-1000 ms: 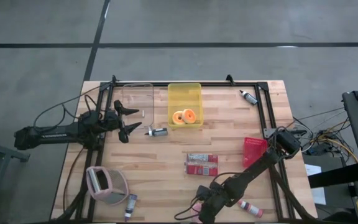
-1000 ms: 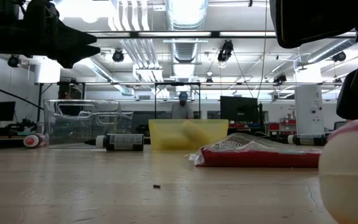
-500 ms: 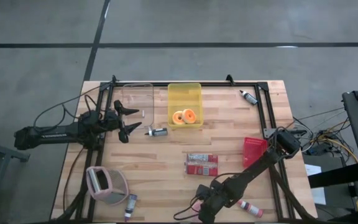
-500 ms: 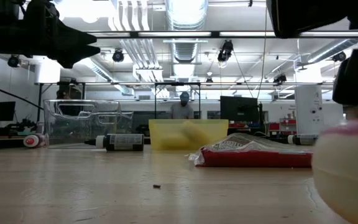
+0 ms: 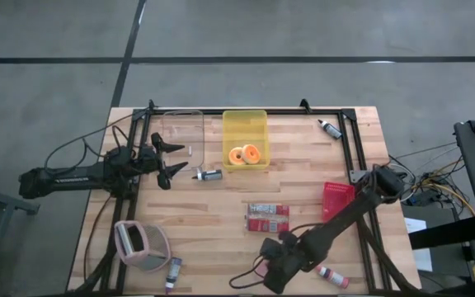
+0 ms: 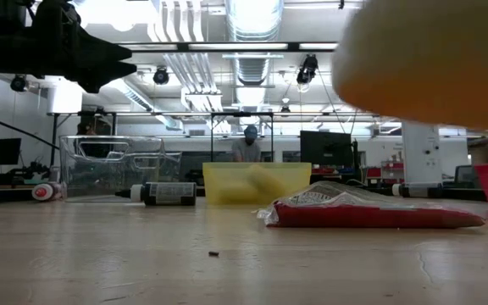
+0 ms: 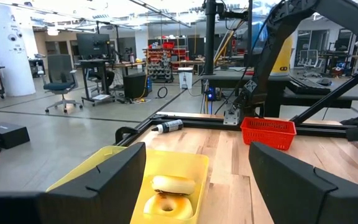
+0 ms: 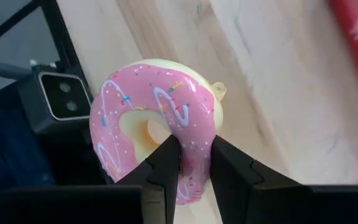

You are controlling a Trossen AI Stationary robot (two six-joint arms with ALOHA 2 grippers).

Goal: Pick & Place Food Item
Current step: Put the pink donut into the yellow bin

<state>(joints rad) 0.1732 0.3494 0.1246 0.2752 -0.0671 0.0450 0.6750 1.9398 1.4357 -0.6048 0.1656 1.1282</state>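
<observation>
Wooden table (image 5: 221, 206) in an open workshop. Right gripper (image 8: 194, 163) pinches a pink-frosted donut (image 8: 157, 127); left gripper (image 5: 168, 160) hovers spread beside the yellow bin (image 5: 246, 124).

doughnut (image 8: 157, 134): showing pink icing with white squiggles and coloured sprinkles over pale yellow dough
right gripper (image 8: 194, 165): showing dark, near-black fingers
bin (image 5: 245, 130): glowing translucent yellow, holding two orange-and-cream rings (image 5: 244, 154)
basket (image 7: 268, 132): showing bright red mesh
pouch (image 6: 363, 212): lying red below, with a clear, printed top
table (image 5: 221, 206): showing pale wood planks, framed in black rails
box (image 5: 181, 132): sitting clear, see-through
bottle (image 5: 332, 276): lying pink with a white end
</observation>
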